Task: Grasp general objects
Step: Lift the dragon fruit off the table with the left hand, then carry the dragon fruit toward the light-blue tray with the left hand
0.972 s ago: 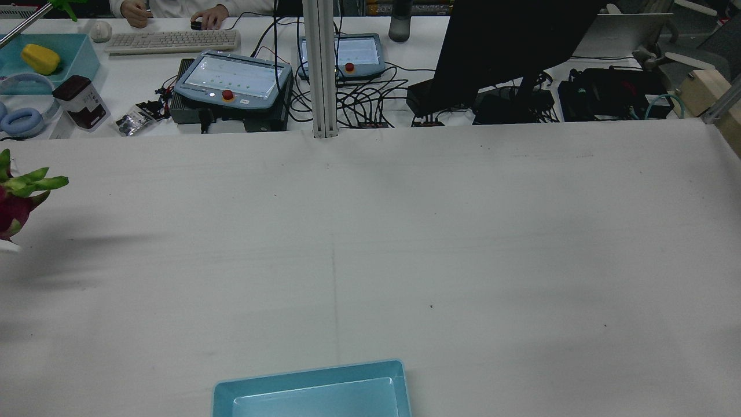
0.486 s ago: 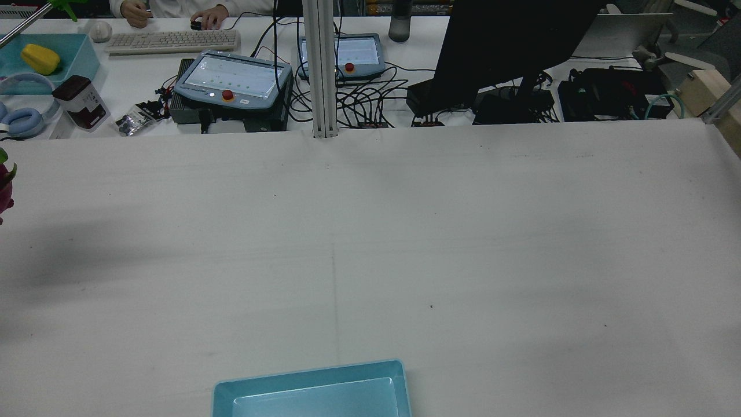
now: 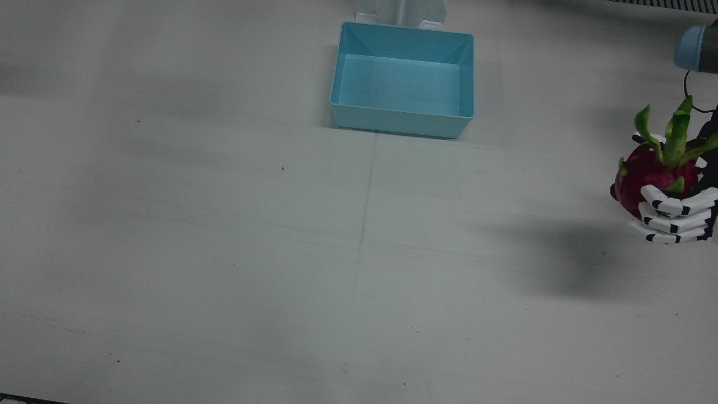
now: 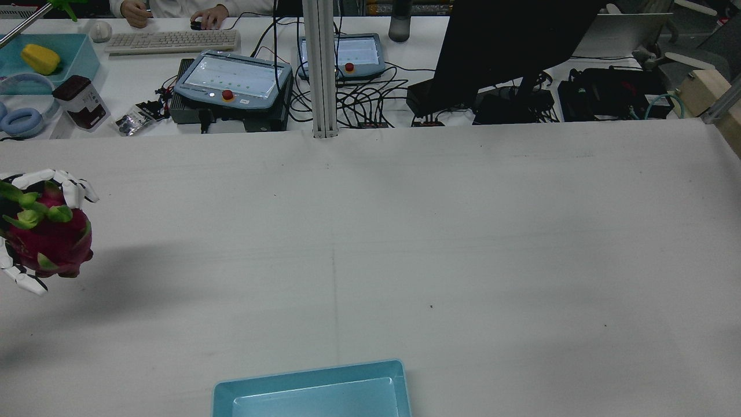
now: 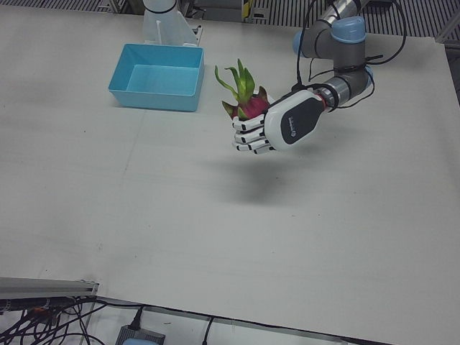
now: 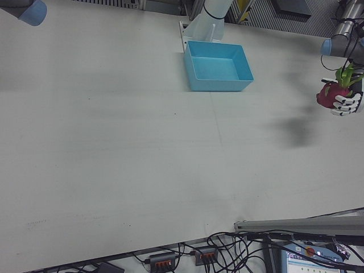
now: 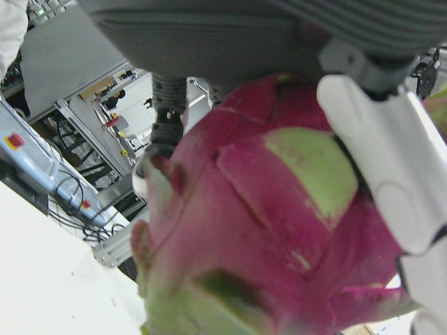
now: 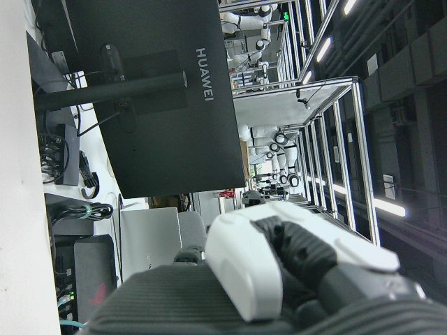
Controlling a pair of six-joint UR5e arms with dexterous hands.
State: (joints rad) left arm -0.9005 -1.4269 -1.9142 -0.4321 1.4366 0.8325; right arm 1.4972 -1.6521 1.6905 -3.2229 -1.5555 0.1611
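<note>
A pink dragon fruit [image 5: 248, 106] with green leaves sits in my left hand [image 5: 284, 126], whose white fingers are closed around it. The hand holds it in the air above the white table; its shadow lies on the cloth below. The fruit shows at the right edge of the front view [image 3: 653, 168], at the left edge of the rear view [image 4: 49, 240] and fills the left hand view [image 7: 265, 230]. A blue tray [image 3: 342, 73] stands empty near the pedestals, well apart from the hand. My right hand [image 8: 279, 265] shows only partly in its own view; it is empty, but I cannot tell whether it is open or closed.
Past the table's far edge stand teach pendants [image 4: 231, 78], cables, a keyboard [image 4: 171, 40] and a black monitor [image 4: 509, 40]. The right arm's blue elbow [image 6: 28, 11] is at that side's far corner.
The dragon fruit and left hand, almost out of the rear view half a second ago, have moved back in from the left edge and sit higher over the table.
</note>
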